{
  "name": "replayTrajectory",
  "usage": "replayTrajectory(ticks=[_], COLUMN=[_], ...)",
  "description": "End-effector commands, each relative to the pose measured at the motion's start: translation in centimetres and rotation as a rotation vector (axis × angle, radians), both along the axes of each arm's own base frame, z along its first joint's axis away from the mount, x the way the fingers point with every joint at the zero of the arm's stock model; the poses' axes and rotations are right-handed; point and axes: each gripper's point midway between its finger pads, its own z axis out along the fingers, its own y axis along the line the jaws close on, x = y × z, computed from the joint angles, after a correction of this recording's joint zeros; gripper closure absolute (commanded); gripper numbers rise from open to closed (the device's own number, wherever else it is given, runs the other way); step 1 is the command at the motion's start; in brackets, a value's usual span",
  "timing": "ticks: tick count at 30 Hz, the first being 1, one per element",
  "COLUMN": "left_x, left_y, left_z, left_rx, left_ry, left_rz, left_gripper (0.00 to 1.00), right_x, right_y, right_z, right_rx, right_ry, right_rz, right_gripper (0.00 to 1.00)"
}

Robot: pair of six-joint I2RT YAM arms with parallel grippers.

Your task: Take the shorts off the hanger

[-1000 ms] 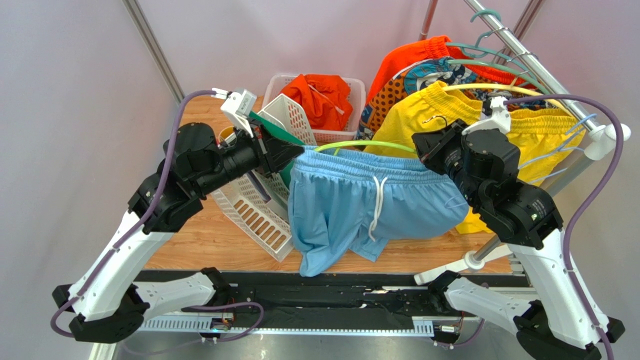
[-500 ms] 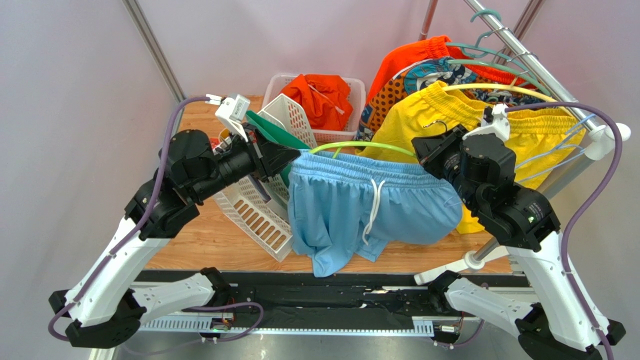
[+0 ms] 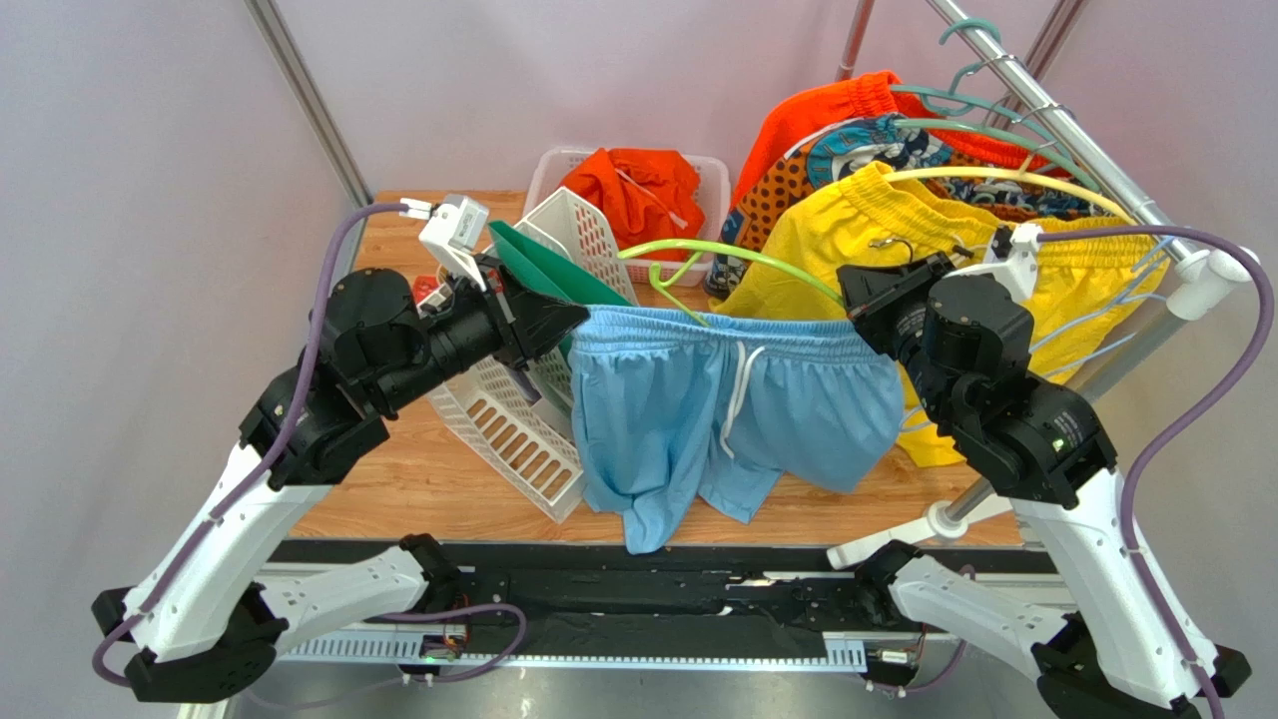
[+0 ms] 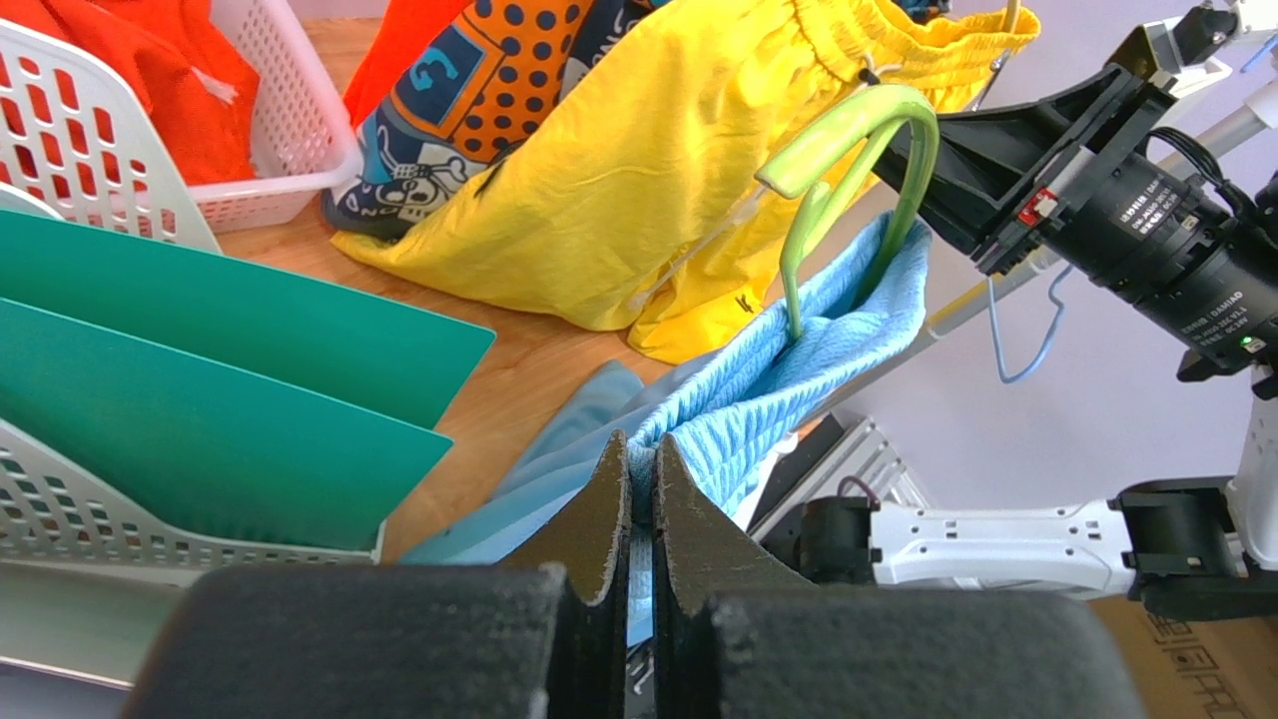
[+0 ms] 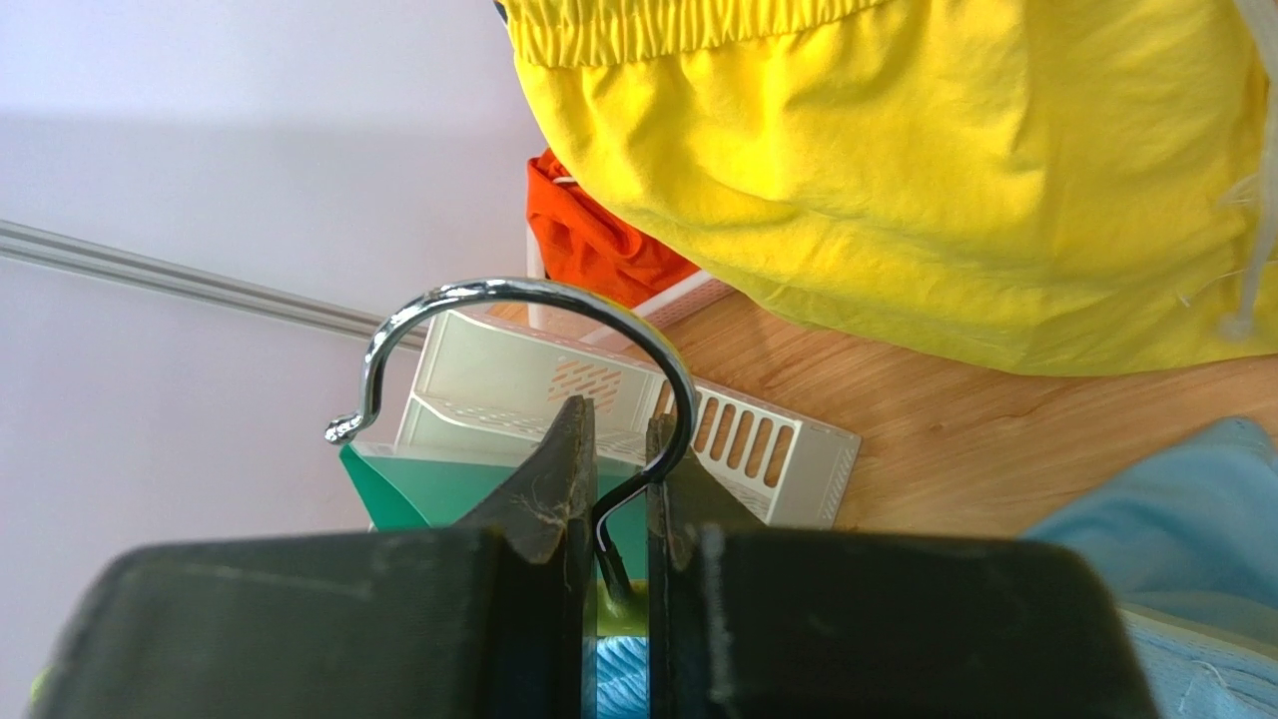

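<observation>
The light blue shorts (image 3: 720, 412) hang stretched between my two arms over the table's front. My left gripper (image 3: 570, 319) is shut on the left end of their waistband; in the left wrist view the ribbed blue cloth (image 4: 780, 367) is pinched between the jaws (image 4: 638, 450). My right gripper (image 3: 866, 292) is shut on the metal hook (image 5: 510, 292) of the lime green hanger (image 3: 735, 255), whose arm arches above the waistband. The bright orange shorts (image 3: 642, 187) lie in the white basket at the back.
A tilted white basket (image 3: 510, 427) with green folders (image 4: 195, 375) lies under my left arm. On the rack rail (image 3: 1088, 143) at the right hang the yellow pair (image 3: 960, 225) and the orange-and-teal patterned pair (image 3: 840, 158), close behind my right gripper.
The right gripper has turned a little with the hook. The green hanger has tilted up, its left arm now above the waistband. The left gripper has pulled slightly left.
</observation>
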Motion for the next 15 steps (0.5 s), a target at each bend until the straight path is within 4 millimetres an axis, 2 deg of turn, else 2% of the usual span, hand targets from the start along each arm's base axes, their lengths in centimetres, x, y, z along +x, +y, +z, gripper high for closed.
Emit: replayTrajectory(ticks=[1,5,9,10,11,13,14,15], left_x=[0.6,0.6,1.2,1.3,1.5,2.0,2.1,2.3], left_y=[1.2,-1.6,-4.7,-5.2,-5.6,-6.1,-6.3,-6.4], left_z=[1.7,0.9,-0.6,-0.1,-0.4,-0.9,-1.0,-1.0], left_rx=[-0.048,-0.071,-0.110,-0.136,-0.149,-0.157,-0.158,-0.158], left_ry=[-0.051,-0.012,0.081,0.072,0.091,0.099,0.105,0.111], left_rz=[0.060,-0.043,-0.139,-0.155,-0.158,-0.160,-0.161,-0.162], left_gripper=[1.00,1.00,1.00,1.00,1.00,1.00,1.00,1.00], right_x=[0.9,1.6,1.3,1.4,1.2,1.0,1.0,0.6], right_y=[-1.4,2.7,6.9,7.8,9.3,10.5,11.3,11.4], right_z=[2.2,3.3,4.7,5.7,5.9,8.0,8.4,10.0], right_rx=[0.041,0.130,0.349,0.410,0.454,0.552,0.566,0.584], right_ry=[-0.082,-0.118,-0.072,-0.087,-0.066,-0.088,-0.083,-0.113], right_rz=[-0.081,0.085,0.240,0.275,0.340,0.395,0.434,0.458], right_gripper=[1.00,1.00,1.00,1.00,1.00,1.00,1.00,1.00])
